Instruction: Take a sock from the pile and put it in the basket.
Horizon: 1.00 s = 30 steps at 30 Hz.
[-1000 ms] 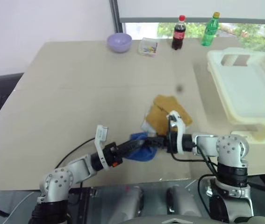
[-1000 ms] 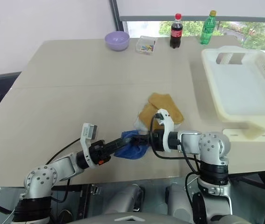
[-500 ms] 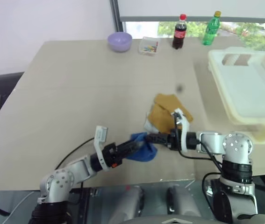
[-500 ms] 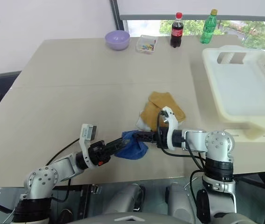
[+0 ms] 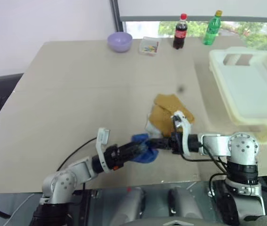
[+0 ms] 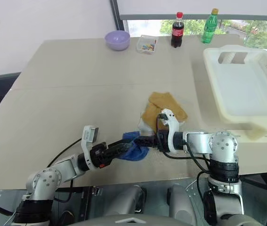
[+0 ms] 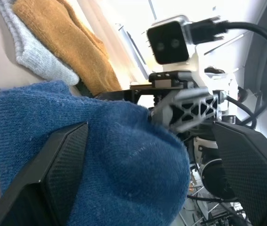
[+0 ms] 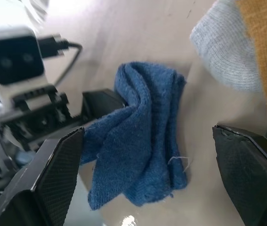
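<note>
Now L end effector (image 5: 140, 149) & R end effector (image 5: 156, 142) level, splayed, flanking blue sock (image 5: 145, 153).

Between the left end effector (image 5: 140, 149) and the right end effector (image 5: 156, 142) a sock (image 5: 145, 151) lies on the desk (image 5: 76, 94). The pile (image 5: 167, 113) sits just behind the right end effector; the basket (image 5: 251, 89) stands well to its right.

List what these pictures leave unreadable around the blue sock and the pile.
- Blue sock: whether the left gripper pinches it; in the right wrist view the cloth hides the fingertips.
- Pile: the right gripper's arm covers its near edge in the eye views.
- Basket: right side cut off by the picture's edge.
</note>
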Available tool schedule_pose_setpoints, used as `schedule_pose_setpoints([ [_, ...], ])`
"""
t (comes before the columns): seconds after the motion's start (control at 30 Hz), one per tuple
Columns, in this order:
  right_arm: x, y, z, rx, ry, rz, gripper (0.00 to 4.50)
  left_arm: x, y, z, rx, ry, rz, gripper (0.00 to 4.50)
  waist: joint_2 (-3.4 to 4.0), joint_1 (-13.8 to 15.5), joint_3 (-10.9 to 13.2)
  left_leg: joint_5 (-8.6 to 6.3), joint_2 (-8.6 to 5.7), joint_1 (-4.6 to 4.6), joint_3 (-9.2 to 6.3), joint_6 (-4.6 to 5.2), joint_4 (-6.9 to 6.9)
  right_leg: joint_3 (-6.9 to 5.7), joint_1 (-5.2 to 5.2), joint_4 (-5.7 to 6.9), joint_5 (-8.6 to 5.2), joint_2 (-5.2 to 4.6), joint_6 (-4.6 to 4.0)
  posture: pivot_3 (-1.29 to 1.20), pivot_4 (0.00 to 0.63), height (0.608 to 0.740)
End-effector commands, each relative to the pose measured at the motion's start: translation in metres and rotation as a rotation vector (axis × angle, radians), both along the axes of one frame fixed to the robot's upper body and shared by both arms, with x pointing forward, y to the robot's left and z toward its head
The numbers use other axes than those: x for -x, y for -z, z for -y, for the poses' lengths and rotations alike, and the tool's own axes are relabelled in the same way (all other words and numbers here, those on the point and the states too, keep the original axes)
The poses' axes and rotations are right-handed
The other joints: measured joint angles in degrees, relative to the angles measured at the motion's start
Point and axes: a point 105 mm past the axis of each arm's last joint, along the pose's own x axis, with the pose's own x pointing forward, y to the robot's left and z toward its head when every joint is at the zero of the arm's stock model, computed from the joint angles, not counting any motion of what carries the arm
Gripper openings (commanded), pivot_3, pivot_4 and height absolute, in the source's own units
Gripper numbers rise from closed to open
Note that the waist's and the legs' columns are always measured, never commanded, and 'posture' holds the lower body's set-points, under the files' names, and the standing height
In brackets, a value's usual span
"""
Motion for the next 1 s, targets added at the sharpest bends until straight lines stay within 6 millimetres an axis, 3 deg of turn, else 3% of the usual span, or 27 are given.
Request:
schedule_pose_setpoints([
  [0.03, 0.004, -0.001, -0.003, 0.012, -0.023, 0.024, 4.49, 0.000, 0.003, 0.000, -0.010, -0.001, -0.004, 4.50, 0.00, 0.02, 0.00, 0.00, 0.00, 0.00, 0.00, 0.00, 0.00, 0.00, 0.00, 0.00, 0.00, 0.00, 0.00, 0.00, 0.150, 0.740],
  [0.33, 0.010, 0.007, -0.013, 0.011, -0.059, -0.010, 4.49, 0.000, 0.003, 0.000, -0.011, -0.006, -0.006, 4.50, 0.00, -0.02, -0.01, 0.01, -0.01, 0.01, 0.01, 0.00, 0.01, 0.00, 0.01, 0.01, 0.00, 0.00, 0.00, 0.00, 0.150, 0.740],
  [0.6, 0.001, 0.009, -0.027, -0.052, -0.037, -0.056, 4.49, 0.000, 0.003, -0.003, -0.015, -0.013, -0.011, 4.50, 0.00, -0.20, -0.05, 0.00, 0.01, 0.13, 0.02, 0.01, 0.01, 0.01, 0.04, 0.07, 0.00, 0.03, 0.00, 0.00, 0.150, 0.740],
  [0.87, 0.005, 0.016, -0.039, -0.007, -0.097, -0.036, 4.49, -0.001, 0.003, -0.004, -0.023, -0.014, -0.009, 4.50, 0.04, -0.28, -0.09, 0.00, 0.03, 0.19, 0.03, 0.00, 0.01, 0.03, 0.05, 0.08, 0.00, 0.05, 0.00, 0.00, 0.150, 0.740],
  [1.0, 0.011, 0.017, -0.042, -0.003, -0.148, -0.030, 3.58, -0.002, 0.003, -0.007, -0.025, -0.021, -0.007, 4.50, 0.05, -0.26, -0.10, 0.00, 0.03, 0.22, 0.03, 0.00, 0.01, 0.03, 0.06, 0.08, 0.00, 0.05, 0.00, 0.00, 0.150, 0.740],
])
